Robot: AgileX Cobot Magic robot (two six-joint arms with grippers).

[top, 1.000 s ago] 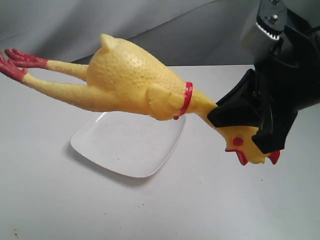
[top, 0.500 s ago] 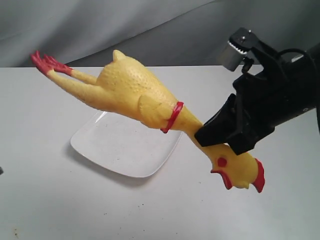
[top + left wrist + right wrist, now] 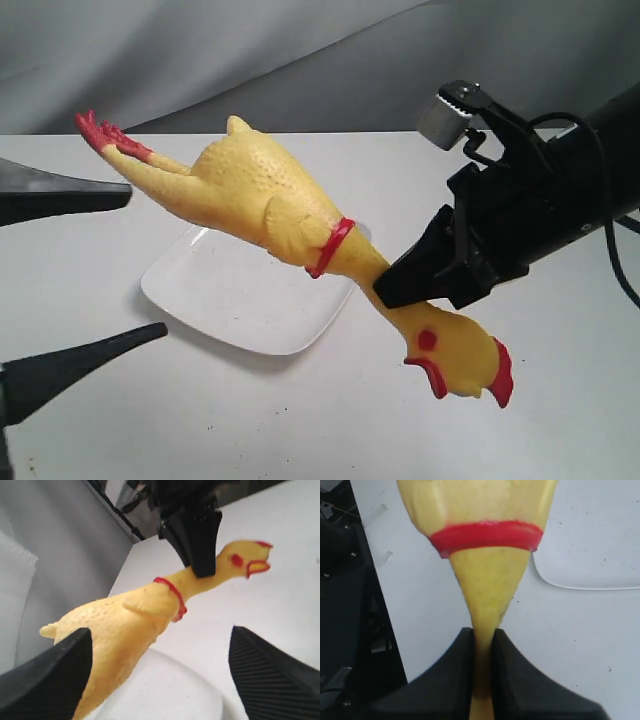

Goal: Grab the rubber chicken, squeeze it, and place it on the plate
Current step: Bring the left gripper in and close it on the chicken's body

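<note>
The yellow rubber chicken (image 3: 262, 195) hangs in the air, slanting from its red feet at the upper left down to its head at the lower right. My right gripper (image 3: 395, 290) is shut on its neck (image 3: 482, 610), just past the red neck band. The white plate (image 3: 240, 300) lies on the table under the chicken's body. My left gripper (image 3: 140, 262) stands wide open at the left edge, one finger above and one below, short of the chicken's legs. In the left wrist view the chicken's body (image 3: 117, 625) lies between the two black fingertips (image 3: 265, 672), near one of them.
A grey cloth backdrop (image 3: 300, 60) rises behind the white table (image 3: 300, 420). The right arm's black body (image 3: 560, 190) fills the upper right. Dark arm hardware (image 3: 345, 605) lies beside the table in the right wrist view.
The right gripper has swung the chicken so its head dropped lower. The left gripper's open fingers have come into view from the left.
</note>
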